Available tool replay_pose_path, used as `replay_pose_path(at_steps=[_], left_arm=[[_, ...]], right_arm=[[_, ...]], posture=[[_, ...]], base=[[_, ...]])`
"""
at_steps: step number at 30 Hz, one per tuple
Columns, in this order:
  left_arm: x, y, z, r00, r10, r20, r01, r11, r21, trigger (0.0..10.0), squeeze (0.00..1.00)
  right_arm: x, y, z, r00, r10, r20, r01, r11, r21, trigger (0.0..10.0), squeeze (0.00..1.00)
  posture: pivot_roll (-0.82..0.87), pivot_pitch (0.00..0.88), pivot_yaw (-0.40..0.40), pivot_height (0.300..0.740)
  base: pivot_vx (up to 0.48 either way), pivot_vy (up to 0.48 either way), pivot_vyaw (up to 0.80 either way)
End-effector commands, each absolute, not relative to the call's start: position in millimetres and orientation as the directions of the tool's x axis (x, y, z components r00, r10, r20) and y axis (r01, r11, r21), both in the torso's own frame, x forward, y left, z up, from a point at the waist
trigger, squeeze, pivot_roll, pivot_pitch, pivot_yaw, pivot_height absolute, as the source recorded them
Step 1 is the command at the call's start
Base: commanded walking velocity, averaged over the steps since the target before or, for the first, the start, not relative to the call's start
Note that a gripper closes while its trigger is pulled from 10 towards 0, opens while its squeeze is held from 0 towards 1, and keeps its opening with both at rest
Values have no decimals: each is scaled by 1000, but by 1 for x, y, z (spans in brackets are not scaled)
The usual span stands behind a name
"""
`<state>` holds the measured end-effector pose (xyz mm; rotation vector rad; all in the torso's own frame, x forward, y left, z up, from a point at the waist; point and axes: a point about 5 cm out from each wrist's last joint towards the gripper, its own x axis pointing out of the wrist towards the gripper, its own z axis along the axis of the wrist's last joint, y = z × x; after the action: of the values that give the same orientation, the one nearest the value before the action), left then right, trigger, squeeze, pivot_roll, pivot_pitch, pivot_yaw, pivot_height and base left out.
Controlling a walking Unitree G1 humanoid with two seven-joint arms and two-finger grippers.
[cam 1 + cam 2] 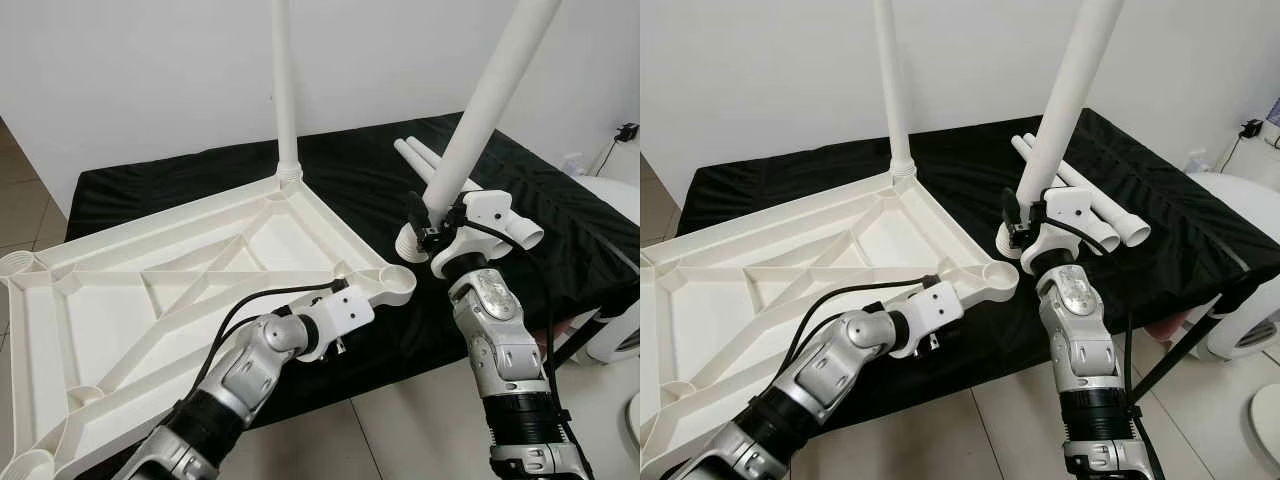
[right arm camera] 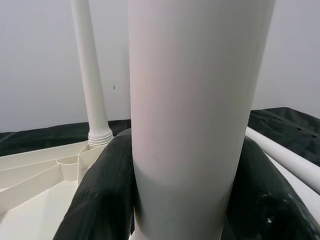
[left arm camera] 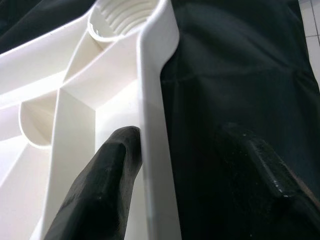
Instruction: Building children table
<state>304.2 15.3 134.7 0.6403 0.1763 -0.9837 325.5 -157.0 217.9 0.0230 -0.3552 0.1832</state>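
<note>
The white table top (image 1: 150,290) lies upside down on a black cloth. One white leg (image 1: 285,90) stands upright in its far corner. My right gripper (image 1: 432,228) is shut on a second leg (image 1: 480,110), which tilts to the right. That leg's flared end (image 1: 410,245) hangs just behind the near-right corner socket (image 1: 398,282). My left gripper (image 3: 180,132) is open and straddles the table's rim (image 3: 155,100) below that socket. One fingertip (image 3: 122,145) touches the rim's inner side; the other stays apart over the cloth.
Two spare legs (image 1: 420,160) lie on the black cloth (image 1: 560,220) behind my right gripper. A white rounded appliance (image 1: 620,200) stands at the right, over a tiled floor (image 1: 400,430). A white wall closes the back.
</note>
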Motion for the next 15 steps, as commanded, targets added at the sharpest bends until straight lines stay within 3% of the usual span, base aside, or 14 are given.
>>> replay_pose_path(at_steps=[1, 8, 9, 11, 13, 14, 15], left_arm=[[308, 18, 131, 564, -691, -452, 820, 403, 406, 10000, 0], [311, 17, 133, 569, -685, -456, 819, 419, 393, 10000, 0], [310, 16, 131, 561, -686, -463, 825, 413, 386, 5647, 0], [309, 16, 130, 556, -686, -469, 828, 411, 382, 5647, 0], [308, 16, 128, 548, -686, -479, 835, 411, 367, 2353, 0], [308, 16, 128, 548, -686, -479, 835, 411, 367, 2353, 0], [308, 16, 127, 543, -687, -483, 838, 410, 360, 157, 0]], right_arm=[[323, -156, 220, 918, 177, 356, -181, 983, -22, 10000, 0], [323, -155, 220, 918, 178, 354, -183, 983, -21, 10000, 0], [323, -155, 220, 918, 177, 354, -182, 983, -20, 10000, 0], [323, -155, 220, 918, 176, 354, -181, 983, -20, 10000, 0], [322, -155, 219, 919, 176, 354, -180, 983, -21, 10000, 0], [322, -155, 219, 919, 176, 354, -180, 983, -21, 10000, 0], [322, -155, 219, 919, 176, 354, -180, 983, -21, 10000, 0]], posture=[[-106, 38, 70, 740], [-107, 37, 72, 740], [-110, 37, 74, 740], [-110, 37, 74, 740], [-113, 36, 76, 740], [-113, 36, 76, 740], [-113, 36, 76, 740]], base=[[0, 0, 0], [0, 0, 0], [0, 0, 0], [0, 0, 0], [0, 0, 0], [0, 0, 0], [0, 0, 0]])
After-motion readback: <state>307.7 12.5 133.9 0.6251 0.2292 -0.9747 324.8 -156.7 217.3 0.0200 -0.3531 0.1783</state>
